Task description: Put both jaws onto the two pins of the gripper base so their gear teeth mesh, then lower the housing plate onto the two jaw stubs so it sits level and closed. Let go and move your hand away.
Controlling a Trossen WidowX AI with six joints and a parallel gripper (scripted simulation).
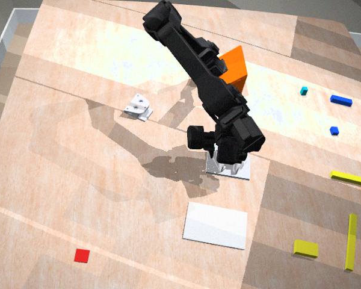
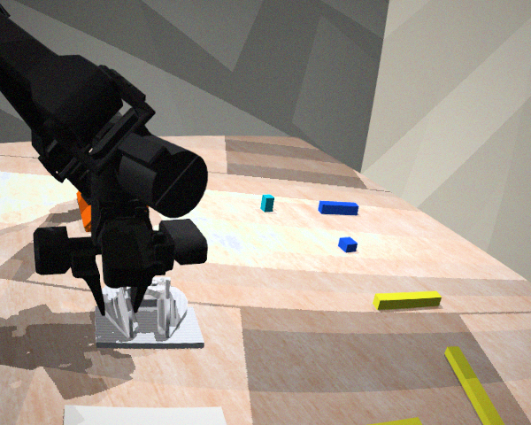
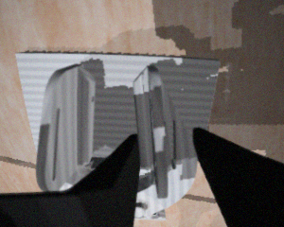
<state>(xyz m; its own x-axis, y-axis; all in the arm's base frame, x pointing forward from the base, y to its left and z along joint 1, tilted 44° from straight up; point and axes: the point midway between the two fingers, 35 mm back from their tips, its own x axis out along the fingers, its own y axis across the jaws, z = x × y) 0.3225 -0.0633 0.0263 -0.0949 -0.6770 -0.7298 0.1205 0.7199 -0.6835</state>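
Observation:
The gripper base is a ridged light-grey plate flat on the table. Two grey jaws stand upright over it, side by side. My gripper points down and is shut on one jaw, with one black finger on each side of it. The other jaw stands next to it, outside the fingers. The pins and the gear teeth are hidden by the jaws and fingers. The housing plate, with round holes, rests on a small grey support left of the arm.
A white rectangular panel lies in front of the base. An orange block stands behind the arm. To the right lie yellow bars, blue blocks and a teal block. A red square lies front left.

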